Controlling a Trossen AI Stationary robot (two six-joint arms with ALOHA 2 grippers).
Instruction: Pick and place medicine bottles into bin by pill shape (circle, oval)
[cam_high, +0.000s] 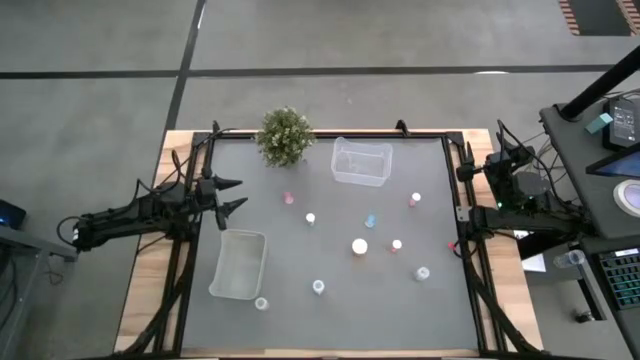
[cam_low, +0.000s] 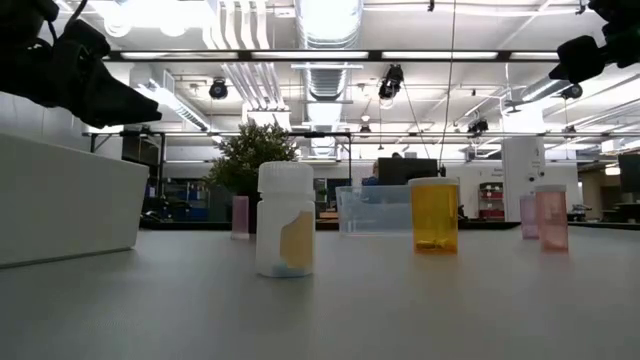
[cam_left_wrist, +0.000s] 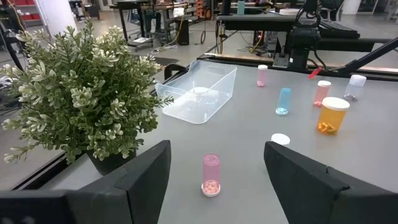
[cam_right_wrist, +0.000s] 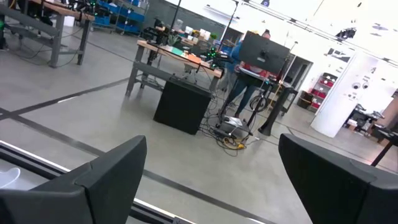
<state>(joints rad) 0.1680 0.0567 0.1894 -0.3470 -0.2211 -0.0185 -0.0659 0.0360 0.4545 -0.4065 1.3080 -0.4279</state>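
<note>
Several small medicine bottles stand upright on the grey mat: a pink one nearest my left gripper, a white-capped one, a blue one, a wider orange one, and others toward the near edge. My left gripper hovers open at the mat's left side, pointing at the pink bottle, which stands a little way beyond its fingers. My right gripper stays open beside the table's right edge, facing the room, with nothing between its fingers.
One clear bin sits at the far middle and another at the near left. A green potted plant stands at the far left, close to my left gripper's path. A black frame rims the mat.
</note>
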